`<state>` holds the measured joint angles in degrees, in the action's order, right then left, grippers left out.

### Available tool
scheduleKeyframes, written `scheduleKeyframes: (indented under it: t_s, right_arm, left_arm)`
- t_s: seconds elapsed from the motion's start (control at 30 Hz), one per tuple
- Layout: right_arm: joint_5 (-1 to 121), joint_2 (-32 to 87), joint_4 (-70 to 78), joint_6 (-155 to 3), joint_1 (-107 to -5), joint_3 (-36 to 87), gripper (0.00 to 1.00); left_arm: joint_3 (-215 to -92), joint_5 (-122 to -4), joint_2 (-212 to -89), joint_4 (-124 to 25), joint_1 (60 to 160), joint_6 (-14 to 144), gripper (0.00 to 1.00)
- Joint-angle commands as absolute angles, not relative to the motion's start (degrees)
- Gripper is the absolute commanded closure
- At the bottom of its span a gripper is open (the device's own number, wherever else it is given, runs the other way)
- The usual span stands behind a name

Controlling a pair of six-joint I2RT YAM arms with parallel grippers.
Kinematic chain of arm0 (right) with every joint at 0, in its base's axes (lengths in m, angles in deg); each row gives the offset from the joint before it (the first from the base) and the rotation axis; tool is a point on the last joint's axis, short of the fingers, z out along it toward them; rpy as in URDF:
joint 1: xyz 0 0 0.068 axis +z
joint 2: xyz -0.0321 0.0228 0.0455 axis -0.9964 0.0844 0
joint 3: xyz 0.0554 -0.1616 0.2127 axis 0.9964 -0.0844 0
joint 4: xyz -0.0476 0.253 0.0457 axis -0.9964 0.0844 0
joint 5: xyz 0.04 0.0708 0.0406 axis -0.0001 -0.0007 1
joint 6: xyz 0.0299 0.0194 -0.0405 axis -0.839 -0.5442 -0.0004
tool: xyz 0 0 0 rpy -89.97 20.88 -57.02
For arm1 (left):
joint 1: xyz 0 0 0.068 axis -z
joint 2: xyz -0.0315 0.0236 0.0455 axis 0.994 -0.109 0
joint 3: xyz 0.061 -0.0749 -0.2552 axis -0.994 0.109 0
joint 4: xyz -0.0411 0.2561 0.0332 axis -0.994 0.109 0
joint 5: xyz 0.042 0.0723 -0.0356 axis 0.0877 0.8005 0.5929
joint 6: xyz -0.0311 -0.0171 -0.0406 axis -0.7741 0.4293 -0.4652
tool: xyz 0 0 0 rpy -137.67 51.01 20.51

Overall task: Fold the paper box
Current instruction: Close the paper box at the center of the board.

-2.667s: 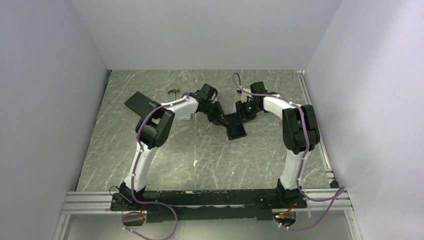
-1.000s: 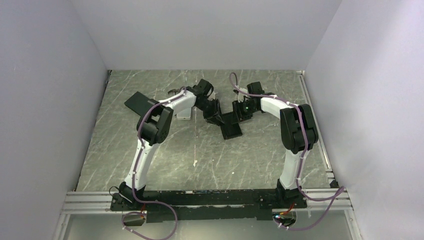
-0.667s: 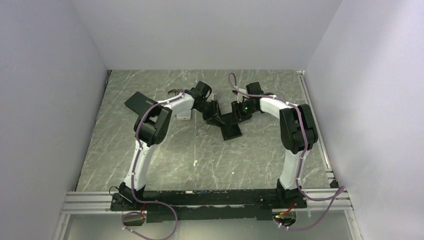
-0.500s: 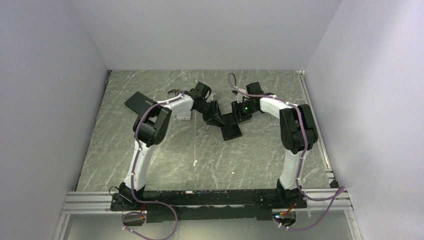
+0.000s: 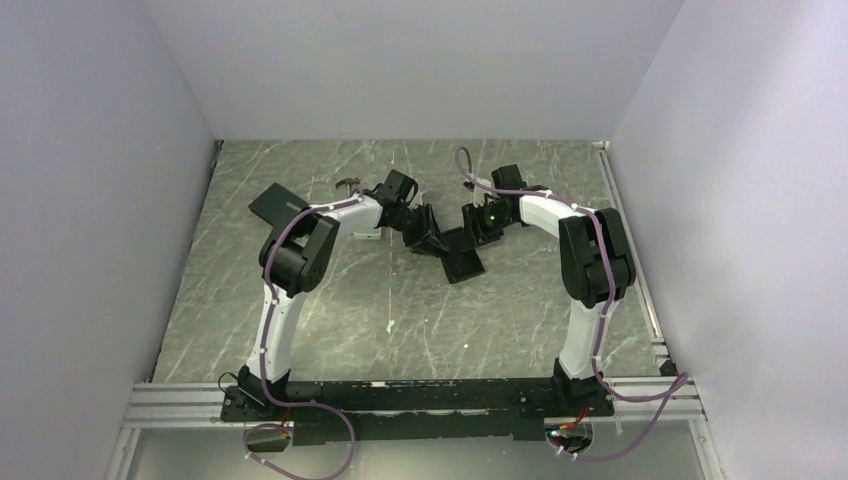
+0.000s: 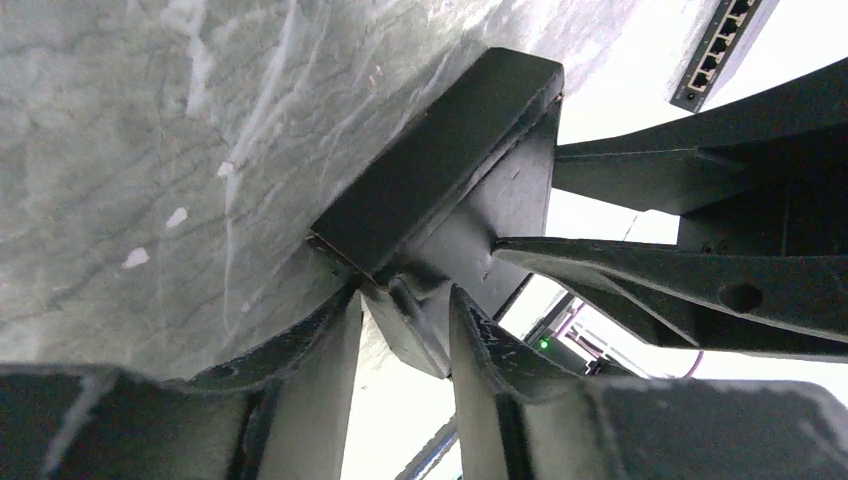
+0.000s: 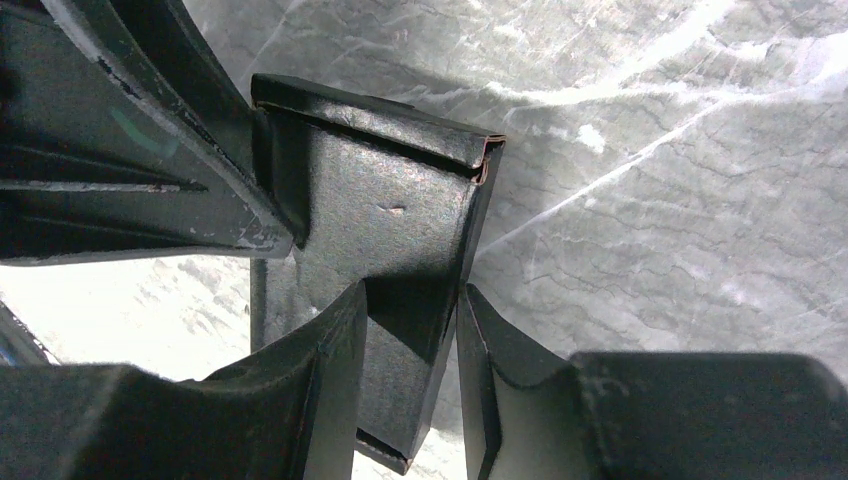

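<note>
The paper box (image 5: 461, 258), matte black and partly folded, sits mid-table between my two grippers. My left gripper (image 5: 428, 238) reaches it from the left and my right gripper (image 5: 474, 228) from the right. In the left wrist view a slanted flap of the paper box (image 6: 440, 175) lies between the fingers of the left gripper (image 6: 403, 295), touching both. In the right wrist view the right gripper (image 7: 413, 292) straddles an upright folded wall of the paper box (image 7: 385, 190), one finger inside and one outside.
A plain black slab (image 5: 279, 206) lies at the back left, behind the left arm. A small dark metal item (image 5: 348, 183) lies near the back. A pale case (image 5: 366, 233) shows partly under the left forearm. Grey walls enclose the table.
The left arm's elbow has swung to the left and its wrist has pulled back slightly. The box has shifted a little to the left with both grippers. The left gripper's jaws have opened a little; the right gripper's jaws have not changed.
</note>
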<state>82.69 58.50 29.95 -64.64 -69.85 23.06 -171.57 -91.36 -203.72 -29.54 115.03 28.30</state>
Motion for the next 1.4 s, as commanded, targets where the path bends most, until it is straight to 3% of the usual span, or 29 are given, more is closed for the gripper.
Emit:
scheduleKeyframes:
  t_s: [0.0,0.4,0.7,0.93,1.37]
  right_arm:
    - [81.90,59.70,31.93,-63.42,-68.40,22.06,0.64]
    - [82.19,58.90,32.01,-63.26,-68.49,22.23,0.58]
    - [84.49,56.18,31.55,-63.47,-69.57,22.08,0.40]
    - [87.34,54.08,30.77,-63.74,-70.89,21.48,0.32]
    - [88.65,51.23,30.78,-62.30,-72.19,20.83,0.28]
  left_arm:
    - [-169.72,-95.46,-199.00,-33.50,115.64,26.33,0.56]
    - [-165.75,-95.95,-197.82,-37.24,113.87,24.09,0.51]
    - [-164.14,-94.89,-197.82,-36.92,112.75,25.30,0.51]
    - [-164.38,-94.28,-197.74,-35.54,112.58,26.33,0.51]
    - [-161.68,-92.94,-195.50,-33.28,111.64,28.39,0.50]
